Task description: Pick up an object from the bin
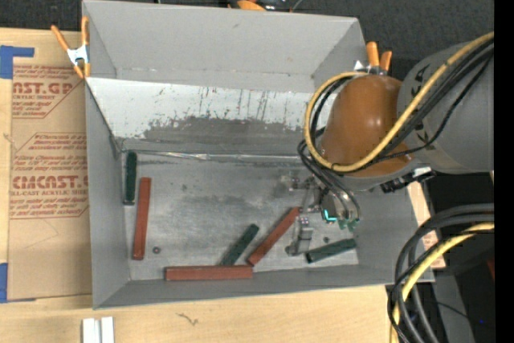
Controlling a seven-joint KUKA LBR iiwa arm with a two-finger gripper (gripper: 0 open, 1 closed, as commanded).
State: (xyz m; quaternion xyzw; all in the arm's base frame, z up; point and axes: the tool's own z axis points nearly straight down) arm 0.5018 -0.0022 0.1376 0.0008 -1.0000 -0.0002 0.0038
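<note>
Grey rounded arm (462,112), glossy orange-brown dome cover (361,124) at the wrist, black and yellow cables (312,118) looped around the dome and along the arm, small bare-metal gripper (305,237) with teal spot beside it

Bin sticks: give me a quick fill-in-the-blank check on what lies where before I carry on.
1. The gripper hangs over the ___ side of the bin, as the view shows it.
2. The long stick along the bin's lower edge in the view is ___ in colour.
3. By the left wall, the red-brown stick lies beside a shorter stick coloured dark ___.

Missing words: right; red-brown; green.
</note>
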